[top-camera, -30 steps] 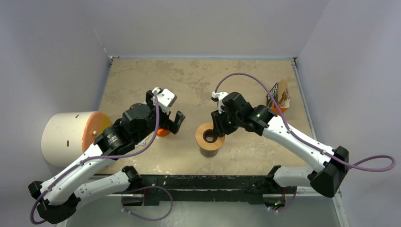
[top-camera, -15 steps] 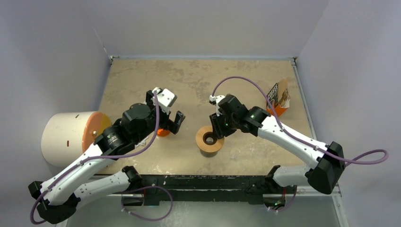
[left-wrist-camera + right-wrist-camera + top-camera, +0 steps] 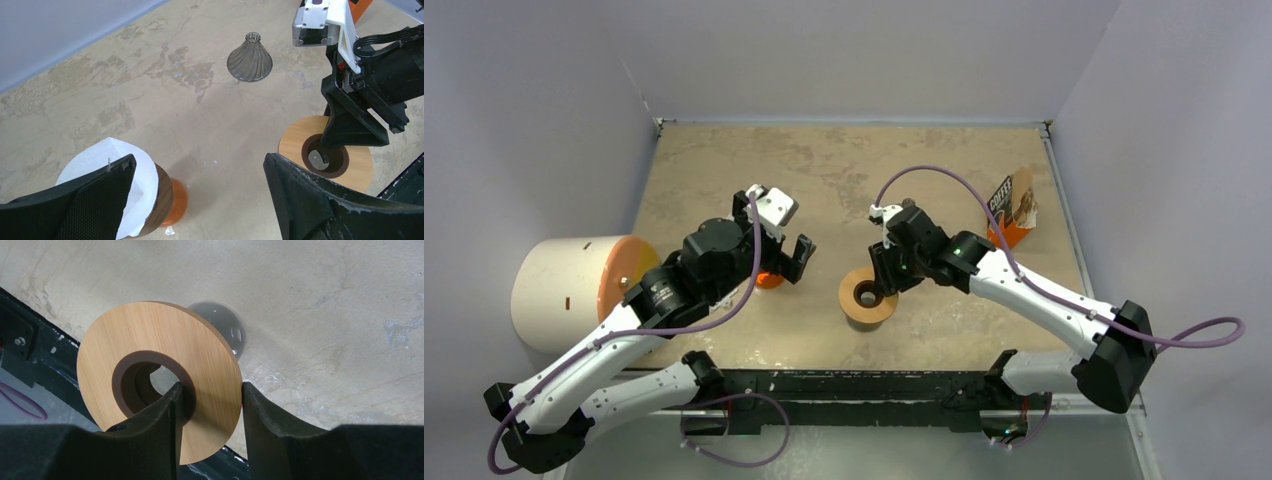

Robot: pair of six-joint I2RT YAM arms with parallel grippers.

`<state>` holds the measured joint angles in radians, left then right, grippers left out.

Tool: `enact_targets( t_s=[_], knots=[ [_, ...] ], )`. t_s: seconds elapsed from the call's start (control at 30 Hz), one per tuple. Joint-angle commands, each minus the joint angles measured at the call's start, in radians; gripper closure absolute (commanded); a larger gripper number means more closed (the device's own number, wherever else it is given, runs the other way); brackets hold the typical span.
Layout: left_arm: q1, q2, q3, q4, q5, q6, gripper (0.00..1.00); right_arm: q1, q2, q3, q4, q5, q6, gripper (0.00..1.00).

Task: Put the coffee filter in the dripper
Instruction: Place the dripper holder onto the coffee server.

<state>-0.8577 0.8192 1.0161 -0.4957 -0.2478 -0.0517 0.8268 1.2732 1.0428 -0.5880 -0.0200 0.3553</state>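
One pale paper coffee filter [image 3: 97, 154] sits opened in the brown-collared mouth of an orange glass vessel [image 3: 177, 200], at about 8 o'clock from the table's middle in the overhead view. A finger of the left gripper [image 3: 199, 161] hides part of its rim. That gripper hangs over the filter with its fingers spread wide and nothing between them. The dripper [image 3: 250, 59], a ribbed glass cone, stands mouth down on the bare table [image 3: 824, 160], well apart from the filter and at about 1 o'clock from it in the left wrist view. At 3 o'clock from the filter in that view, a flat wooden ring [image 3: 150, 335] lies on top of a smoky grey glass cup [image 3: 227, 330]. The right gripper [image 3: 211, 390] pinches the ring's band, one finger down in the centre hole and the other outside the rim. A black-and-orange packet [image 3: 1014, 205] stands at about 2 o'clock near the table's right edge. A white drum [image 3: 559, 290] with an orange face lies beyond the left edge at 9 o'clock.
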Motion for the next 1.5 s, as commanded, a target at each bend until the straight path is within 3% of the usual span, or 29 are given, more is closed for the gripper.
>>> enact_targets(
  t_s=[0.0, 0.17, 0.4, 0.83, 1.17, 1.47],
  knots=[
    [0.006, -0.003, 0.004, 0.016, -0.005, -0.011, 0.0, 0.006, -0.018, -0.011, 0.019, 0.03, 0.016, 1.0],
    [0.006, -0.003, 0.004, 0.016, -0.004, -0.011, 0.0, 0.006, -0.021, -0.012, 0.021, 0.034, 0.019, 0.96],
    [0.006, -0.006, 0.004, 0.015, -0.002, -0.011, 0.0, 0.008, -0.034, -0.009, 0.017, 0.023, 0.028, 0.71],
    [0.006, -0.002, 0.005, 0.016, 0.004, -0.012, 0.0, 0.008, -0.063, 0.003, 0.02, 0.001, 0.051, 0.4],
    [0.006, -0.006, 0.004, 0.017, 0.005, -0.013, 0.0, 0.008, -0.086, 0.042, -0.01, 0.018, 0.062, 0.35],
    [0.006, -0.009, 0.006, 0.017, 0.009, -0.014, 0.0, 0.008, -0.159, 0.115, -0.117, 0.194, 0.118, 0.33]
  ],
)
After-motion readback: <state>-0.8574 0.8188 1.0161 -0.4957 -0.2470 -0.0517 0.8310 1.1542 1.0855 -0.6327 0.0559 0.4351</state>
